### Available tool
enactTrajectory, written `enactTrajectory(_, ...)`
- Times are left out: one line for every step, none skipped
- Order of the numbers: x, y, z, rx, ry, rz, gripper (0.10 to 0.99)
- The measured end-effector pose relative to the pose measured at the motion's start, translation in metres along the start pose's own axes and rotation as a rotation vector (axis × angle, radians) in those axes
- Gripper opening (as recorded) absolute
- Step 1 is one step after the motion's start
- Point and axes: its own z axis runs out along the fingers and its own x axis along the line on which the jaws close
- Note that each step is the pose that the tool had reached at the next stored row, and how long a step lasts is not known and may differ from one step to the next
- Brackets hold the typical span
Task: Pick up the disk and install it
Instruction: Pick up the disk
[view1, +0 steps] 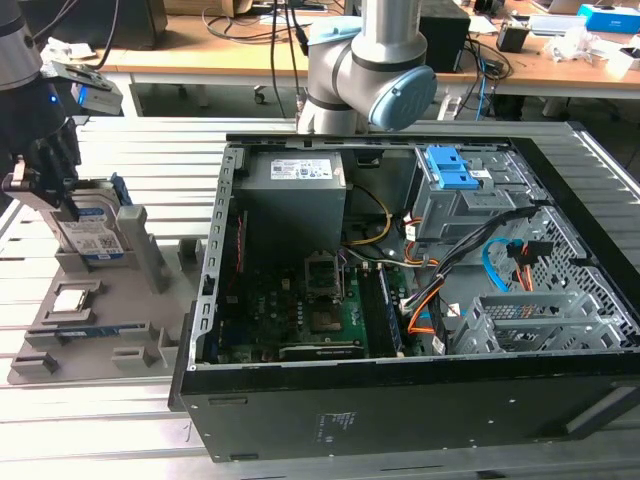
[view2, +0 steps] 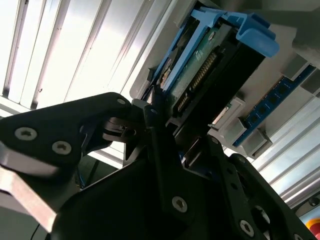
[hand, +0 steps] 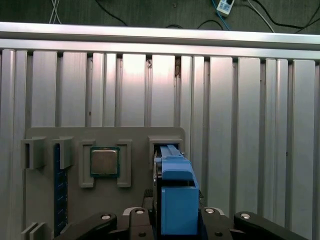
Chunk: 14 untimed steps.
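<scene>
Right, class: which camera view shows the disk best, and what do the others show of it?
The exterior view: the disk stands upright in the grey holder, label showing. The second wrist view shows its connector edge; the first wrist view, its blue frame end-on.

Disk (view1: 95, 240) partly hidden behind pincer (view1: 52, 200); contact unclear.

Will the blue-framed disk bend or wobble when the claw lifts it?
Probably stiff: the disk looks like a metal slab in a hard blue frame. Likely heavy for its size. It stands on edge in its grey holder, so a sideways push might tip it.
</scene>
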Motion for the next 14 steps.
enactTrajectory(0.0000, 0.0001, 0.0000, 0.000, 0.0000, 0.000, 0.365)
enactTrajectory(0.0000, 0.0002, 0.0000, 0.000, 0.0000, 0.000, 0.365)
enactTrajectory(0.0000, 0.0002, 0.0000, 0.000, 0.0000, 0.000, 0.365)
enactTrajectory(0.0000, 0.0002, -0.0003, 0.000, 0.0000, 0.000, 0.365)
enactTrajectory(0.0000, 0.0003, -0.0013, 0.000, 0.0001, 0.000, 0.365)
enactTrajectory(0.0000, 0.0003, -0.0024, 0.000, 0.0000, 0.000, 0.365)
enactTrajectory(-0.0001, 0.0003, -0.0040, 0.000, 0.0000, 0.000, 0.365)
enactTrajectory(-0.0001, 0.0003, -0.0053, 0.000, 0.0000, 0.000, 0.365)
enactTrajectory(-0.0002, 0.0004, -0.0080, 0.000, 0.0000, 0.000, 0.365)
enactTrajectory(-0.0003, 0.0005, -0.0117, 0.000, -0.0001, 0.000, 0.365)
enactTrajectory(-0.0004, 0.0006, -0.0158, 0.000, -0.0001, 0.000, 0.365)
enactTrajectory(-0.0004, 0.0007, -0.0182, 0.000, -0.0001, 0.000, 0.365)
enactTrajectory(-0.0005, 0.0007, -0.0196, 0.000, 0.0000, 0.000, 0.365)
enactTrajectory(-0.0005, 0.0008, -0.0209, 0.000, -0.0001, 0.000, 0.365)
